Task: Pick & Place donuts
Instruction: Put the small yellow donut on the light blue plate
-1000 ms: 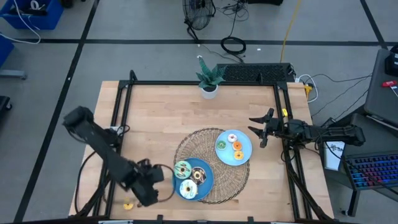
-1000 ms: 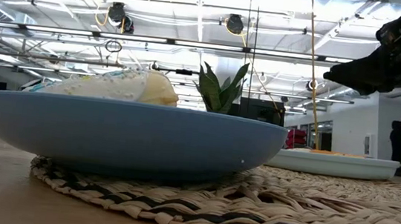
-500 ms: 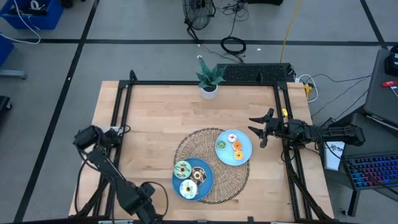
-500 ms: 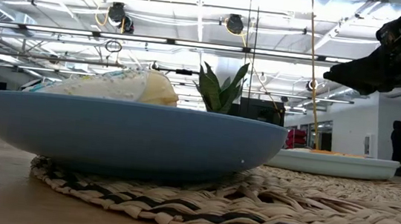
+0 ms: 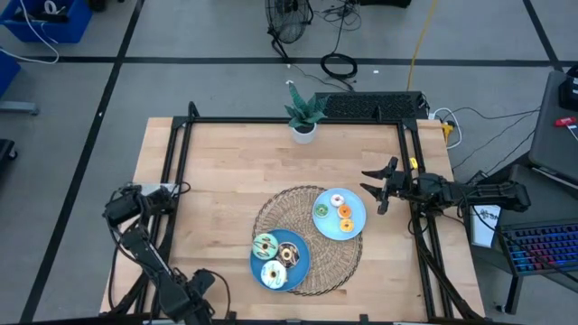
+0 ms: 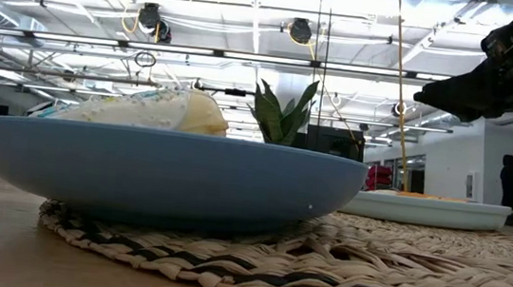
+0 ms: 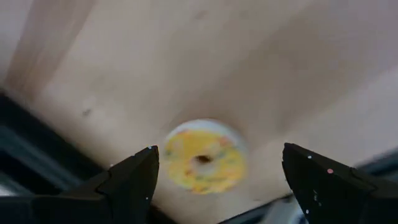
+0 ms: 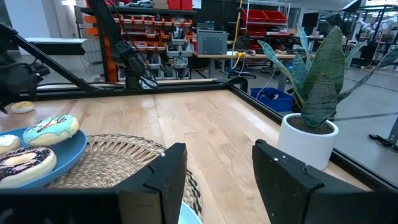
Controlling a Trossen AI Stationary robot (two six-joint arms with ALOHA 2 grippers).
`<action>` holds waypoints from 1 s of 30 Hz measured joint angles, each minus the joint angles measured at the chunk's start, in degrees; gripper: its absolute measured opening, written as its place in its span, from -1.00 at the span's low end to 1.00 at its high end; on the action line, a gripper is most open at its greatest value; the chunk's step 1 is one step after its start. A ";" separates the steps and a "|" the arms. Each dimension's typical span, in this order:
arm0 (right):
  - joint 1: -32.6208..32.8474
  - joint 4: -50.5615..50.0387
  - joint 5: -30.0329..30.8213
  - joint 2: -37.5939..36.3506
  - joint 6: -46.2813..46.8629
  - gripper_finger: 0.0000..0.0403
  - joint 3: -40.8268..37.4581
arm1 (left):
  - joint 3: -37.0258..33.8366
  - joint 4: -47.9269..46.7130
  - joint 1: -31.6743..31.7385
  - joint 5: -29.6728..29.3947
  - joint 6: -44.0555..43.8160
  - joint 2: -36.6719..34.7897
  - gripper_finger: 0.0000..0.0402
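A: From above, where is the left hand (image 5: pixel 194 307) sitting?
B: At the counter's (image 5: pixel 226 171) near-left corner. The right hand (image 5: pixel 377 189) is hovering spread, holding nothing, just beside the light blue plate (image 5: pixel 354 226).
A: And its wrist view?
B: The left hand's fingers (image 7: pixel 134 177) are standing wide apart over the yellow donut (image 7: pixel 204 156), lying on the wood.
A: The right wrist view?
B: A teal donut (image 8: pixel 50 129) and a chocolate donut (image 8: pixel 25 163) are resting on the dark blue plate (image 8: pixel 62 158).

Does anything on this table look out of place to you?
Yes: one yellow donut lies alone on the bare wood near the table's edge, while the other donuts sit on the two blue plates. The left tool hangs open right over it.
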 joint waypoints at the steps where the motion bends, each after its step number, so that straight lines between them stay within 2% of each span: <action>1: 0.00 0.00 0.00 0.02 0.00 -0.17 0.00 | -0.63 0.00 -0.10 1.10 -0.68 0.00 0.67; 8: 0.00 0.00 0.00 0.01 0.00 -0.17 0.00 | -3.94 0.68 -0.75 5.14 -1.50 -0.16 0.67; 17: 0.00 0.00 0.00 -0.01 0.00 -0.17 0.00 | -4.26 6.96 -0.75 4.03 -1.68 -0.20 0.67; 30: 0.02 -0.02 0.00 -0.01 0.00 -0.17 0.02 | -4.29 7.00 -1.17 2.92 -2.43 -0.20 0.67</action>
